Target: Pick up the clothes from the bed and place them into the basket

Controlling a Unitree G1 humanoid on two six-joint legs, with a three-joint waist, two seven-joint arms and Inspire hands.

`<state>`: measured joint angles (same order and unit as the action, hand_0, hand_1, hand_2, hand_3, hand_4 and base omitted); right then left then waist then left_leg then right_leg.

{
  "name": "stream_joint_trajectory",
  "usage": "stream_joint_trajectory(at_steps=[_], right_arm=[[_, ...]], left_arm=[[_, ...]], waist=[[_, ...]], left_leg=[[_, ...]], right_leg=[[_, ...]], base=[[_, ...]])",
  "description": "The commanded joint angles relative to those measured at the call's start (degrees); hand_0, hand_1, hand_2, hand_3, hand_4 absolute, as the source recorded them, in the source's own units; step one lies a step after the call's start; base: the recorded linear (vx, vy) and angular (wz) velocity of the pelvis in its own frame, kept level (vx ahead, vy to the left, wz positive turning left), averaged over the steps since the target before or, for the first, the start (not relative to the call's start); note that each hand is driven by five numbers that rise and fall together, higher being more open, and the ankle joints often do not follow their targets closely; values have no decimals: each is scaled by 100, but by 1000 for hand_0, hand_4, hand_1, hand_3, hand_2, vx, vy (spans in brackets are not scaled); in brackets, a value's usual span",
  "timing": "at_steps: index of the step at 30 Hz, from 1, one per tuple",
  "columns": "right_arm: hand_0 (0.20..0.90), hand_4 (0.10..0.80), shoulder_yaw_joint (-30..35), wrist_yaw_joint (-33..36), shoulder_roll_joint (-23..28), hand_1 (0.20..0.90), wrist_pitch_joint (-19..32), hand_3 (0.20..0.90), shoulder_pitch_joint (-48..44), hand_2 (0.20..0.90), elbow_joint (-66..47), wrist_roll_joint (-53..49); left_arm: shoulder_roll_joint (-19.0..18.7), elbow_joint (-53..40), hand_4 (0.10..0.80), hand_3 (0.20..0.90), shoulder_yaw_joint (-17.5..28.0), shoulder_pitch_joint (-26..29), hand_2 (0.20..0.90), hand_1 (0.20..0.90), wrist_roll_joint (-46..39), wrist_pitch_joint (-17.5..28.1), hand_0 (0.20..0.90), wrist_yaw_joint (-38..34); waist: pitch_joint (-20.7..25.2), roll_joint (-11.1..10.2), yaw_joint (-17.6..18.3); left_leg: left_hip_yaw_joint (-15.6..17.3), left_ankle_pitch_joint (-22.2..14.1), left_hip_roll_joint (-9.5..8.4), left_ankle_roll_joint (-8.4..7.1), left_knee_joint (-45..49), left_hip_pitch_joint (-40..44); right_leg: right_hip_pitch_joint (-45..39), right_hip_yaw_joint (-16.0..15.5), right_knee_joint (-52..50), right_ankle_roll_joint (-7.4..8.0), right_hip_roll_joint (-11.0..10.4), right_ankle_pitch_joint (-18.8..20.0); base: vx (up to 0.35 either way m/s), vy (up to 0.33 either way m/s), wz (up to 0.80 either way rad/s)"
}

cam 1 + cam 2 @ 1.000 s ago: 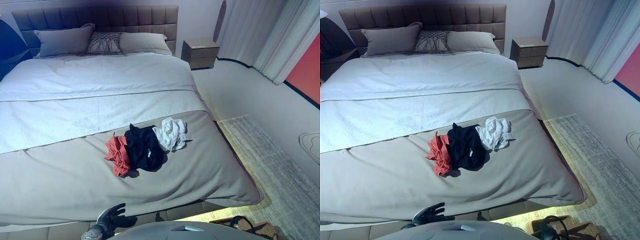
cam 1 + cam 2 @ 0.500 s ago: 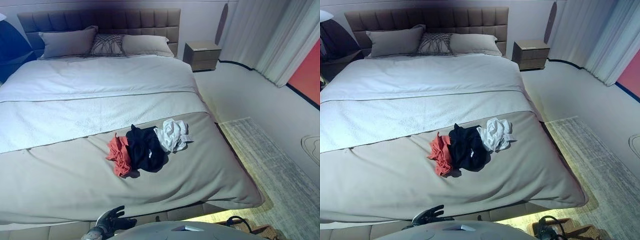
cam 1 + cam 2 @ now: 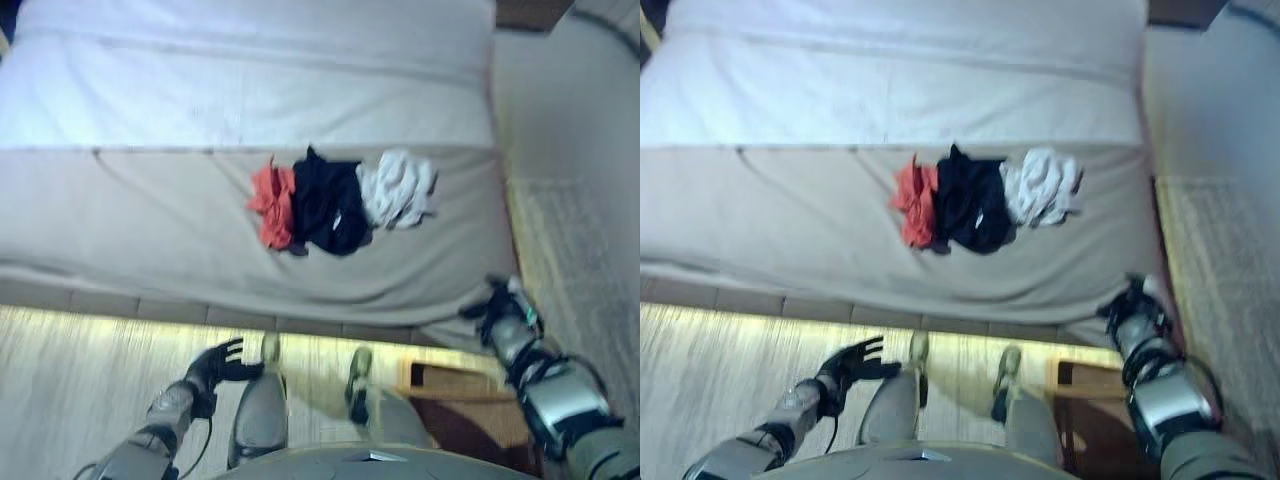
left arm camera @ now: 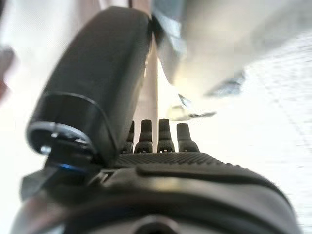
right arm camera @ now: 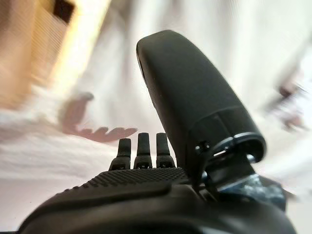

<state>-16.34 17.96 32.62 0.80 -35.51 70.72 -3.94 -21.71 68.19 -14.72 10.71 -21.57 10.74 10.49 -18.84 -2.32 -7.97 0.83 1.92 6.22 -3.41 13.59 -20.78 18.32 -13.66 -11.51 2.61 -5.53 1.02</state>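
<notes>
Three garments lie bunched together on the bed's (image 3: 150,230) grey cover near its foot: a red one (image 3: 272,203), a black one (image 3: 327,203) and a white one (image 3: 397,188). A brown basket (image 3: 430,377) stands on the floor just below the bed's right corner. My left hand (image 3: 212,366) hangs low over the floor in front of the bed, its fingers (image 4: 163,134) straight, holding nothing. My right hand (image 3: 503,315) is by the bed's right corner, above the basket, its fingers (image 5: 139,146) straight and empty. Neither hand touches the clothes.
A pale rug (image 3: 80,370) runs along the bed's foot, lit by a strip under the frame. A grey rug (image 3: 590,260) lies to the right of the bed. White bedding (image 3: 250,90) covers the far part.
The camera has tipped downward, so the whole picture shifted: headboard and pillows are out of view, the floor and basket show. My right arm has come into view by the bed's corner.
</notes>
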Motion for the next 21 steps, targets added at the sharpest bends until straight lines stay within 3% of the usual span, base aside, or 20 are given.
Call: stream_joint_trajectory(at_steps=[1,6,12,14,17,21], right_arm=[[900,800,-251,68,417,900,578,900,-289,900,-480,67],[900,800,-517,109,923,900,743,900,-973,900,-616,189],[900,800,-801,143,1264,900,188,900,-1905,900,-352,518],[900,800,-947,336,1357,900,-51,900,-2219,900,-212,747],[900,800,-1120,696,1509,900,-277,900,-2683,900,-94,1009],[900,800,-1342,1311,1673,900,-216,900,-3096,900,-143,1692]], left_arm=[[-269,-256,800,900,53,-425,900,900,-152,167,900,-122],[-397,-517,800,900,103,-597,900,900,-277,176,900,-121],[-503,-744,800,900,116,-649,900,900,-402,109,900,8],[-511,-794,800,900,75,-638,900,900,-551,132,900,-21],[-534,-914,800,900,56,-653,900,900,-756,43,900,-33],[-569,-1076,800,900,94,-775,900,900,-826,-39,900,-38]], waist=[[-99,33,-180],[-301,158,-329],[-449,356,-457],[-499,428,-477],[-557,586,-472],[-597,723,-447]], left_leg=[[175,-213,-644,422,137,-243],[58,-156,-623,354,390,-704],[35,-96,-565,314,664,-1164],[-1,-300,-554,290,885,-1304],[0,-279,-506,284,1013,-1527],[11,-251,-412,276,1087,-1672]], right_leg=[[289,42,-731,-163,138,-231],[675,-90,-992,-265,93,-306],[1135,-190,-1360,-335,5,-389],[1323,-125,-1645,-293,-41,-598],[1618,-87,-1856,-325,-74,-663],[1805,-44,-2046,-369,-47,-758]], base=[[-20,-50,15],[-9,-54,17],[-10,-28,7],[65,-28,8],[-3,11,6],[-3,2,4]])
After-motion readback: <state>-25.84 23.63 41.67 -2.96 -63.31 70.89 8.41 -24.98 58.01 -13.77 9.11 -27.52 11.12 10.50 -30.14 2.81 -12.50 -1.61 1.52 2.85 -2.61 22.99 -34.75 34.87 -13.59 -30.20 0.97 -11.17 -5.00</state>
